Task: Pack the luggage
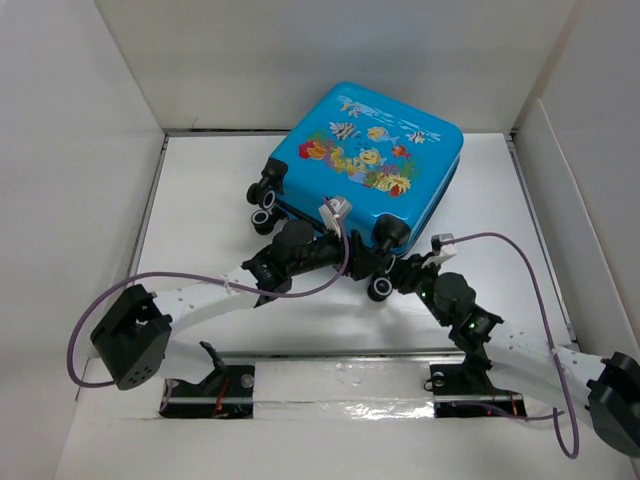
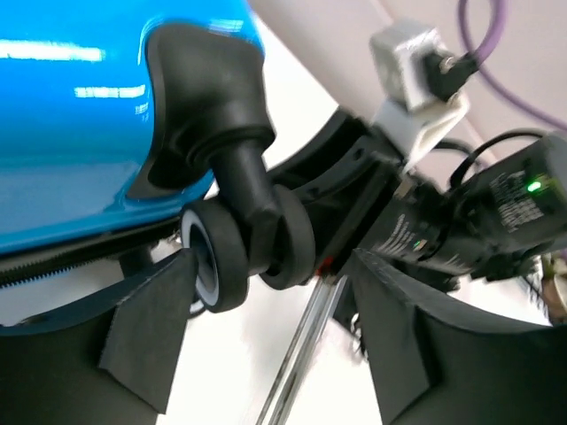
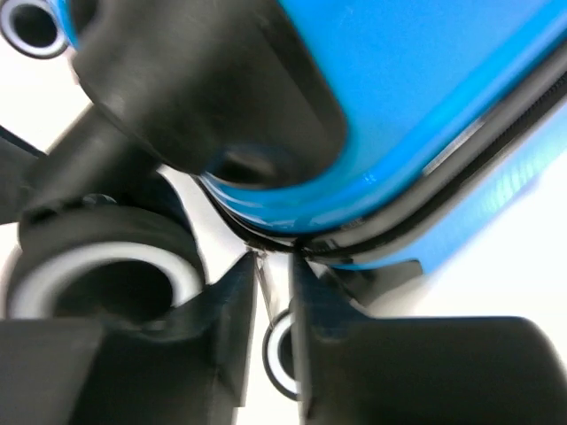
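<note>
The right gripper (image 3: 273, 305), slightly open around a thin tab (image 3: 261, 266) at the seam (image 3: 461, 146) of the closed luggage (image 1: 370, 150) just ahead, should pull evenly along that seam while the left gripper (image 2: 266, 336), spread open either side of a wheel (image 2: 217, 266), steadies it.

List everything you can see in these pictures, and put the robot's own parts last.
luggage: one, bright blue with fish print, lying flat with the lid down, at the back of the table.
wheels: several, black with pale rims, on the luggage's near side.
table: one, white, under everything.
walls: white panels, on three sides.
cables: two, purple, looping off the arms.
left gripper: one, black, open around a wheel.
right gripper: one, black, nearly shut at the zip seam.
</note>
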`<state>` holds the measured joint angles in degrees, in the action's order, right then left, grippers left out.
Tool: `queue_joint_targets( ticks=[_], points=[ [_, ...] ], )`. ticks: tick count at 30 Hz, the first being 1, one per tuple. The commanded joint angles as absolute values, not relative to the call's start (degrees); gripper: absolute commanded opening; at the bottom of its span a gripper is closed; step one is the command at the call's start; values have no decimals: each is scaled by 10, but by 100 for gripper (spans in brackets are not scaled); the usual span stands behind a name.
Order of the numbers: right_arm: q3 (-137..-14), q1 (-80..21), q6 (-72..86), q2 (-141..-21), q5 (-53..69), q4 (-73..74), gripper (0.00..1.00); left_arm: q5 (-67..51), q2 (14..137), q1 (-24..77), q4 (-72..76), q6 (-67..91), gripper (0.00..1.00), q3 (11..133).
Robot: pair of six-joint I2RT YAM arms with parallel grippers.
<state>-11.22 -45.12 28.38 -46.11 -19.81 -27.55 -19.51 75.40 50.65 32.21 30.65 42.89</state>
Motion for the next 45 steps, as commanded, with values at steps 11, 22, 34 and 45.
queue_joint_targets(
  ticks=[11, 22, 34, 45],
  points=[
    [-127, -442, 274, -313, -183, -52, 55, -279, 883, 526, 299, 270, 57, 555],
    [-75, -461, 270, -300, -275, -132, 34, -301, 1050, 580, 308, 311, 34, 817],
    [11, -467, 249, -260, -287, -279, 54, -163, 943, 562, 173, 222, 77, 758],
    [-36, -467, 236, -392, -378, -326, 58, 170, 636, 437, 50, 277, 69, 485]
  ],
)
